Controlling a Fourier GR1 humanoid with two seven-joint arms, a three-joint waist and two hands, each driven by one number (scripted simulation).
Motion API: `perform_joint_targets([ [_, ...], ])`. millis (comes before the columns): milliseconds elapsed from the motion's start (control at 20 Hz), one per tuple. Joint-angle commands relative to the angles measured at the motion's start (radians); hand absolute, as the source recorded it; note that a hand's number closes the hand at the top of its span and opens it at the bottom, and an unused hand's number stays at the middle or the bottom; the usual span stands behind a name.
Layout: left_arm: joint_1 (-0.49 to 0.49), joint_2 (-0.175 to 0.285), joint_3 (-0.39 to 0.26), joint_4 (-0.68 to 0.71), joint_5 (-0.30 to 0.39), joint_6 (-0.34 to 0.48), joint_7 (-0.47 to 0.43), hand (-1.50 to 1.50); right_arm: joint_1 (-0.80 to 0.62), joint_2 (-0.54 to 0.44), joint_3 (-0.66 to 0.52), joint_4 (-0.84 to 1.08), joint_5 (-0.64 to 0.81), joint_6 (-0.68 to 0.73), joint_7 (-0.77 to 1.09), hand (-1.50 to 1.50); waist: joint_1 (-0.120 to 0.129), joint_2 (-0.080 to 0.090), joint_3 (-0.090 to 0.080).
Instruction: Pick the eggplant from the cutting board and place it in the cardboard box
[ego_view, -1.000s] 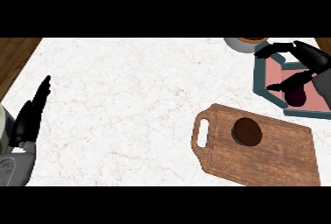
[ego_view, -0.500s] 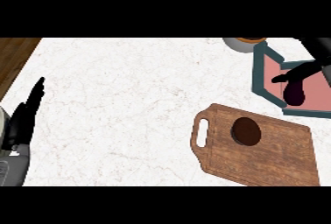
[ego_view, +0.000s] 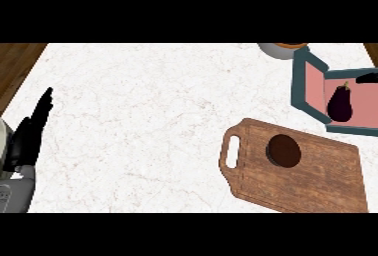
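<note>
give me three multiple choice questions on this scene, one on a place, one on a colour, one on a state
1. Where does the eggplant lie?
A on the cutting board
B inside the cardboard box
C on the bare counter

2. What colour is the box's inside?
A pink
B yellow
C green

3. How is the left hand?
A curled round the eggplant
B open, fingers straight, at the view's left edge
C pressing on the board

Answers:
1 B: its dark purple body rests on the box's floor, apart from the cutting board.
2 A: floor and flap show pink within teal walls.
3 B: its fingers point up and hold nothing.
</note>
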Motion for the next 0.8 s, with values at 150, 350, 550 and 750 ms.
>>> perform_joint_targets([
  [150, -0.003, -0.017, -0.008, -0.006, 0.001, 0.004, -0.009, 0.0, 0.043, -0.132, -0.057, 0.016, -0.06, 0.195, -0.05, -1.5, 0.008, 0.015, 0.005],
  [350, 0.003, 0.012, 0.013, -0.005, 0.009, -0.01, -0.017, 0.0, 0.072, -0.187, -0.056, 0.0, -0.06, 0.197, -0.028, -1.5, 0.017, 0.02, 0.008],
  [550, -0.003, -0.009, 0.001, -0.011, -0.005, 0.012, -0.025, 0.0, 0.103, -0.207, -0.056, -0.02, -0.065, 0.206, -0.028, -1.5, 0.012, 0.024, 0.012],
  [750, -0.026, 0.003, 0.002, -0.004, 0.0, -0.004, -0.008, 0.0, 0.108, -0.225, -0.023, -0.064, -0.04, 0.219, -0.021, -1.5, 0.012, 0.029, 0.013],
])
